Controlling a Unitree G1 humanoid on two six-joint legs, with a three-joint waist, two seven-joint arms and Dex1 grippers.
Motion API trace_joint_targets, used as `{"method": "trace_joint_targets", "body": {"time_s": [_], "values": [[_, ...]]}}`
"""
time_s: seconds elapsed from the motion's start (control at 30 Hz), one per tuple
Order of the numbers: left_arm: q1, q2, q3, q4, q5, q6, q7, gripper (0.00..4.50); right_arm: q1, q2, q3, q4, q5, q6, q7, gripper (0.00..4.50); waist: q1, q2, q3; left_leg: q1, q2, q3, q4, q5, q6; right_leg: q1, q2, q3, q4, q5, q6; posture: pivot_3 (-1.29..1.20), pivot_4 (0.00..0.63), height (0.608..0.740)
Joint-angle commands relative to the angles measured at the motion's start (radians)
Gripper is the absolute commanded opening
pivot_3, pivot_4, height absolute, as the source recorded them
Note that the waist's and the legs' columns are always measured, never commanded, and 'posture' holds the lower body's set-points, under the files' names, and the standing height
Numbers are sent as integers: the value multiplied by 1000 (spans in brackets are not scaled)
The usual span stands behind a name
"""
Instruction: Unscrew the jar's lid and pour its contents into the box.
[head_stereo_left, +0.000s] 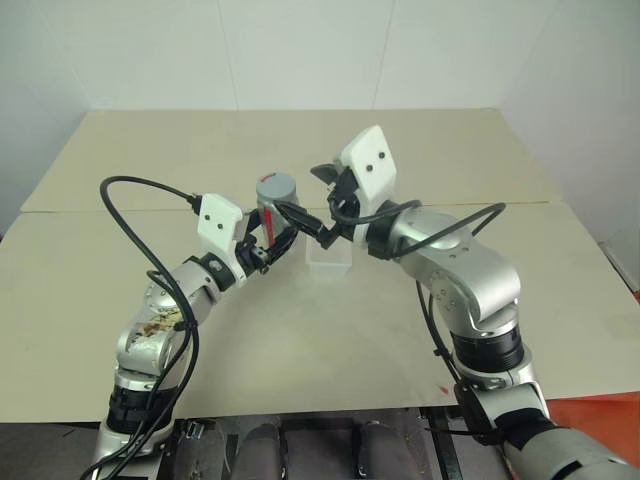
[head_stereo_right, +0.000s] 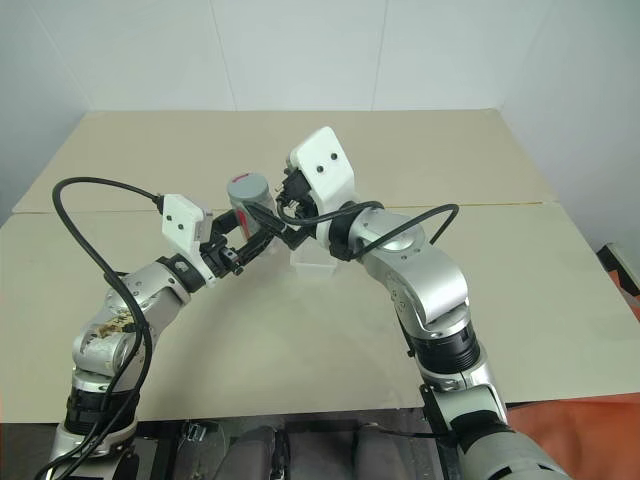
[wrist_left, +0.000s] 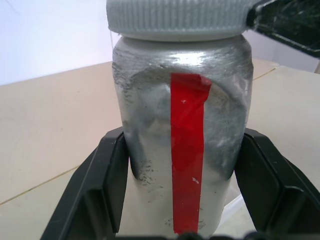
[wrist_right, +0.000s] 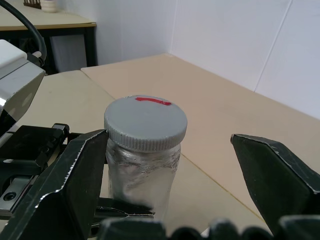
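Left gripper (head_stereo_left: 268, 238) clamped on jar (head_stereo_left: 274, 205), upright above table (head_stereo_left: 300, 330) | lid (wrist_right: 145, 122) on | right gripper (wrist_right: 172, 170) wide, flanking lid | box (head_stereo_left: 330, 260) beside.

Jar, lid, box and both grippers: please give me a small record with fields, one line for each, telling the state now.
jar: upright, held above the table, red stripe on its side
lid: grey, on the jar, closed
box: on the table, to the right of and below the jar, right arm partly covers it
left gripper: shut on the jar's body
right gripper: open, one finger at each side of the lid, one close to its rim, the other apart from it
table: beige
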Motion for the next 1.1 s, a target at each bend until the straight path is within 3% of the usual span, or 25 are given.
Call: {"method": "trace_joint_targets", "body": {"time_s": [0.03,1.1], "values": [[2,7,25,-59,-20,-8,-2,2766,2,-20,-51,-27,-9,1,-20,4448,0,0,0,0,0,0,0,0,0,0,0,0,0,0,0,0,150,740],[-1,10,28,-51,-12,-10,-6,2766,8,-54,-73,-36,3,11,-23,4448,0,0,0,0,0,0,0,0,0,0,0,0,0,0,0,0,150,740]]}}
